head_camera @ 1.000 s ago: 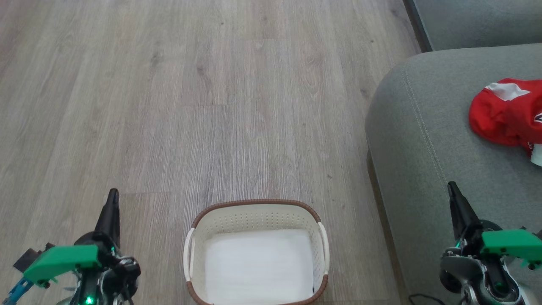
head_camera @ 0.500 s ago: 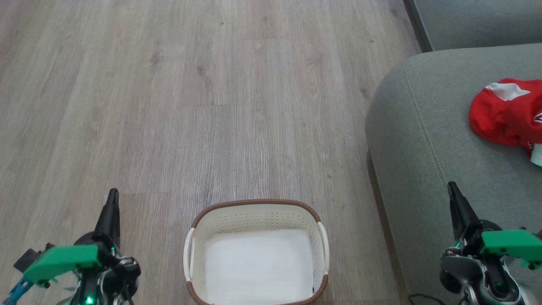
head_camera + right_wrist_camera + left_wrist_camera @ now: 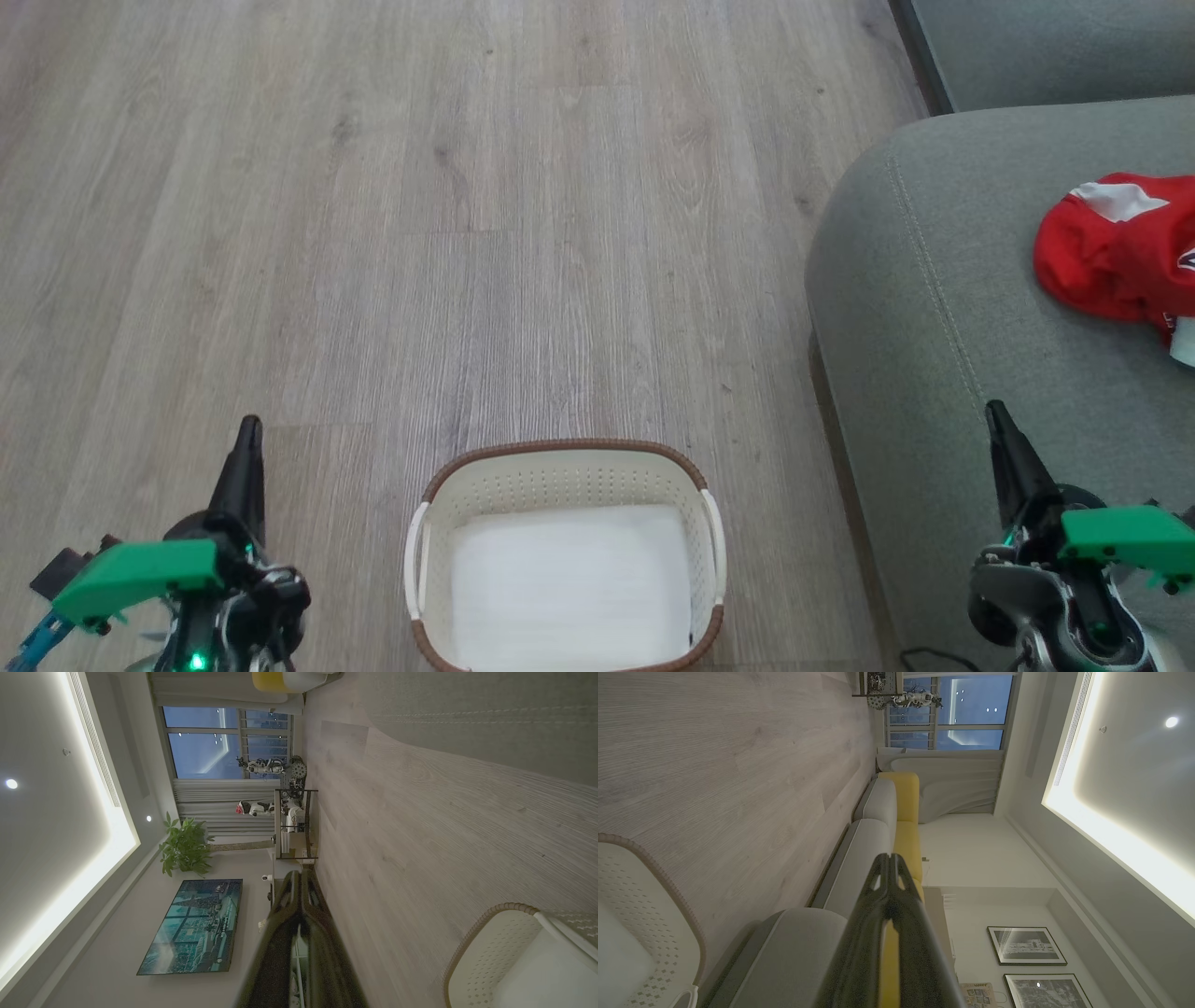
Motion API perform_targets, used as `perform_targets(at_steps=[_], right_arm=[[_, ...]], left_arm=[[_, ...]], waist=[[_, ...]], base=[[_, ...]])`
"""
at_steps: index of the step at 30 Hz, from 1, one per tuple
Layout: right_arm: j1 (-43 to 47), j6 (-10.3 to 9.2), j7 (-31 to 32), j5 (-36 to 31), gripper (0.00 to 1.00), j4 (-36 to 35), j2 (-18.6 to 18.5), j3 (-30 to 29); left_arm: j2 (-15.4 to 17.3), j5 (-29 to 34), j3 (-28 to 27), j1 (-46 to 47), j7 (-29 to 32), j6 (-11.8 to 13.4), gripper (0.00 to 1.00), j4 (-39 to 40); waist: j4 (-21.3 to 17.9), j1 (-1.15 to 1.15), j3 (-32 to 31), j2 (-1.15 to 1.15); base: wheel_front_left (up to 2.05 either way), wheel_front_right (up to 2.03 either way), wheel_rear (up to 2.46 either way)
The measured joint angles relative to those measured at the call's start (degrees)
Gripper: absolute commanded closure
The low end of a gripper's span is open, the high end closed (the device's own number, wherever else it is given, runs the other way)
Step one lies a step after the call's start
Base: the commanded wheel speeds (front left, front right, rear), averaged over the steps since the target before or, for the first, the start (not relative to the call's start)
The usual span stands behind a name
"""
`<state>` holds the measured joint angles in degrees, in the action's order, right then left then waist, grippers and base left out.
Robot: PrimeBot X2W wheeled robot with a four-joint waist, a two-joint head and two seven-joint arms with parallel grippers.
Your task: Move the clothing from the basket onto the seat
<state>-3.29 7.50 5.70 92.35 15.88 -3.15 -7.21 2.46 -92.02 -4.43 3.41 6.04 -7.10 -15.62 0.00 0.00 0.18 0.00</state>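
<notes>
The red clothing [image 3: 1116, 247] with white trim lies crumpled on the grey-green seat [image 3: 943, 308] at the right edge of the head view. On the floor at bottom centre stands the white perforated basket [image 3: 560, 476] with a brown rim, holding just its flat white pad. To the basket's left my left gripper [image 3: 248, 431] is shut and empty. Over the seat's near end, my right gripper [image 3: 995, 413] is also shut and empty. In the wrist views both grippers [image 3: 889, 858] [image 3: 299, 875] have their fingers pressed together, and the basket [image 3: 640, 896] [image 3: 495, 947] sits in a lower corner.
Grey wood-plank floor [image 3: 467, 233] stretches ahead and to the left of the basket. A second grey cushion [image 3: 1055, 47] sits at the top right. The wrist views show a long sofa with yellow backs [image 3: 906, 812], a shelf unit [image 3: 294, 826], a plant [image 3: 184, 847] and a wall screen [image 3: 196, 926].
</notes>
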Motion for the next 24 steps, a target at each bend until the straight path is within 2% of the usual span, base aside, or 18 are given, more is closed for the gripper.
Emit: perform_targets(at_steps=[24], right_arm=[[0.0, 0.00, 0.4, 0.0, 1.00, 0.0, 0.1, -0.1]], left_arm=[[0.0, 0.0, 0.0, 0.0, 0.0, 0.0, 1.00, 0.0]], waist=[[0.0, 0.00, 0.0, 0.00]], base=[[0.00, 0.00, 0.00]])
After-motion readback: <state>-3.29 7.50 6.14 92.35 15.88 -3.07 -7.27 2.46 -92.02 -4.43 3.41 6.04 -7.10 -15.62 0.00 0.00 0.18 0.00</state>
